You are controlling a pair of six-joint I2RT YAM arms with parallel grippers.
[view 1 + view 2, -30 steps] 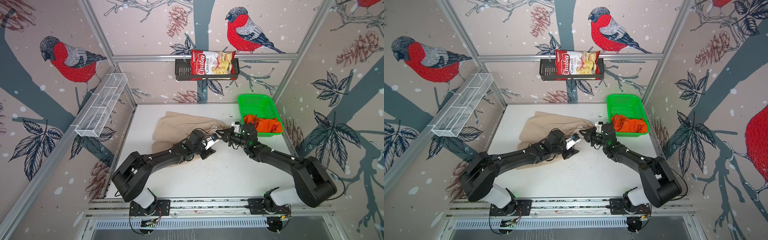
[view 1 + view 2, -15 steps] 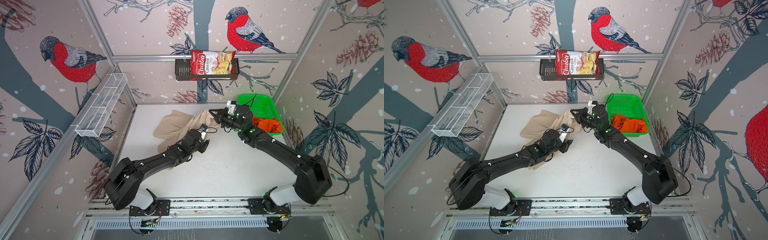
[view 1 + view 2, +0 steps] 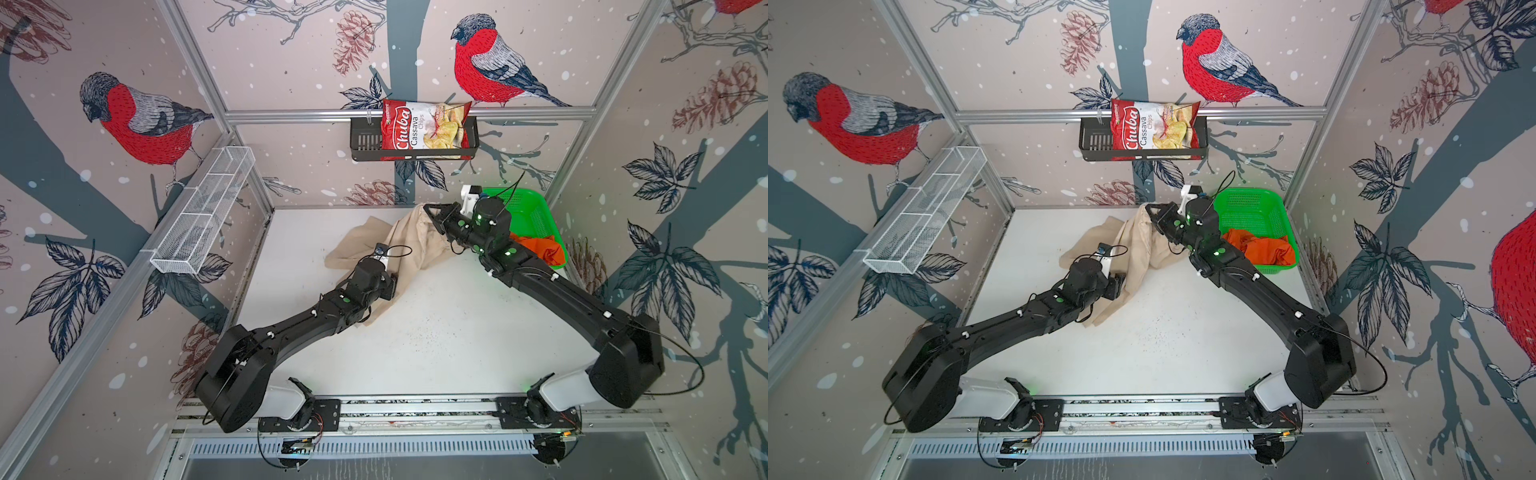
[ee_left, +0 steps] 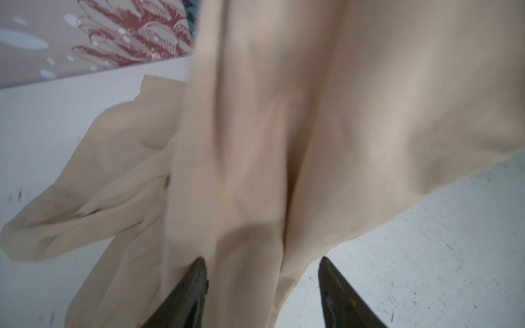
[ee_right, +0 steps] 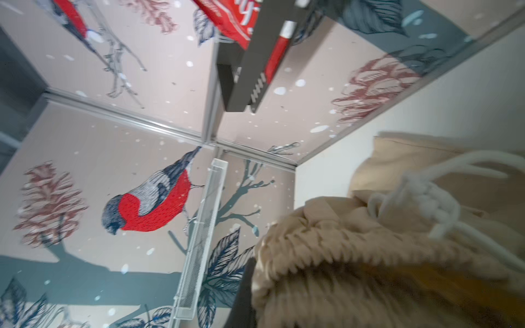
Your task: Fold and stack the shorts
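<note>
The white tabletop (image 3: pixel 415 340) is scuffed and peppered with dark specks. The green basket (image 3: pixel 536 208) sits in its far corner against the wallpapered walls (image 3: pixel 291 54) (bullfinches, pine cones and leaves, framed by aluminium rails). The orange shorts (image 3: pixel 546 251) lie crumpled inside the green basket, at its near end.

Just beside the basket, on its table side, the right gripper (image 3: pixel 430 209) is clamped on the gathered waistband of the beige shorts (image 3: pixel 409 239) and holds it up off the surface. The right wrist view shows the ribbed band bunched at the finger, with the white drawstring (image 5: pixel 426 198) knotted close by. The cloth hangs from that grip and trails over the table away from the basket.

Farther from the basket, the left gripper (image 4: pixel 262 259) has its jaws apart and grips nothing; a fold of beige cloth lies loose between them.

Well apart from the basket, a wire shelf (image 3: pixel 203 216) hangs on the side wall. Above the basket, on the back wall, a black rack (image 3: pixel 365 141) holds a red chips bag (image 3: pixel 424 129).
</note>
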